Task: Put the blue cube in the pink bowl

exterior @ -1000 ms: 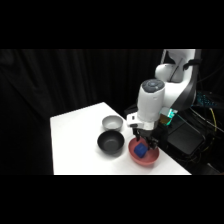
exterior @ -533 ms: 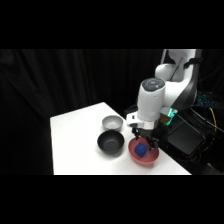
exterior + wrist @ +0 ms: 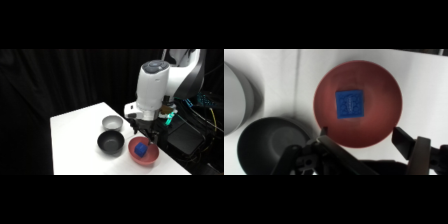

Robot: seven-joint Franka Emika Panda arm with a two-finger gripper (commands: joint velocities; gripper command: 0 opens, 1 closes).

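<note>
Blue cube (image 3: 349,104) sits flat inside the pink bowl (image 3: 384,85), near its centre, nothing touching it. My gripper (image 3: 369,141) hangs just above the bowl, jaws spread wide and empty, one finger (image 3: 405,138) on each side of the near rim. Black bowl (image 3: 110,142) sits just beside the pink one; grey bowl (image 3: 112,122) is just behind it on the white table (image 3: 75,140).

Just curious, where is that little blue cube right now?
The blue cube lies inside the pink bowl, near its middle, beside the black bowl.

Blue cube (image 3: 349,104) (flat) inside pink bowl (image 3: 383,85)
</note>
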